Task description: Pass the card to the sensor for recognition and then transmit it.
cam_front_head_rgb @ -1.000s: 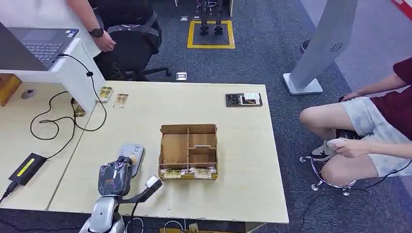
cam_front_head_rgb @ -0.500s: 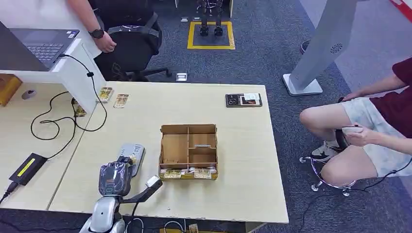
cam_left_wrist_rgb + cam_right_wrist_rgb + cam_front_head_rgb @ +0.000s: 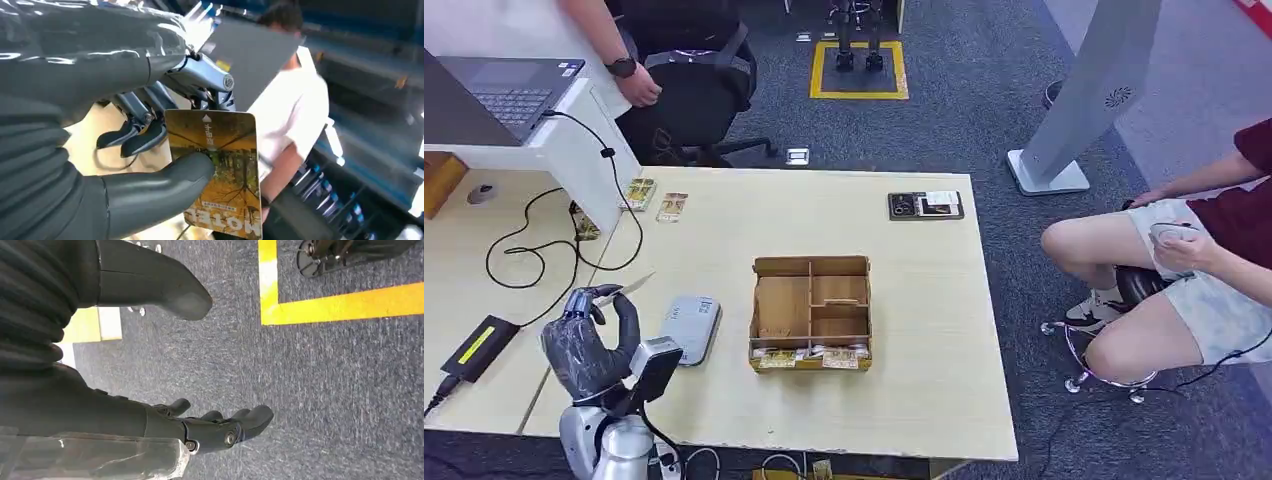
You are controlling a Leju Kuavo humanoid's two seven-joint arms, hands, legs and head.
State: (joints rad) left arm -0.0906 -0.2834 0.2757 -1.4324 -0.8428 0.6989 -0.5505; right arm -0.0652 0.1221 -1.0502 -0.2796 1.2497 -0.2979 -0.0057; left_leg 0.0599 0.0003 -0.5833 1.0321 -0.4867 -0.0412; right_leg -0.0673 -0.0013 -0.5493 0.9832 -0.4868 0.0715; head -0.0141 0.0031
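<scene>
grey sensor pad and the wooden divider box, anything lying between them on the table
No. In the head view the strip of tabletop between the grey sensor pad and the wooden divider box is bare.

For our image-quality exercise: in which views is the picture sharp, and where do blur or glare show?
Head view: evenly lit and sharp across the table and cardboard box. Left wrist view: the card held by the left hand is crisp, the person behind it is soft and blurred, and bright glare streaks the hand's glossy cover. Right wrist view: the carpet is in focus beyond the right hand.
</scene>
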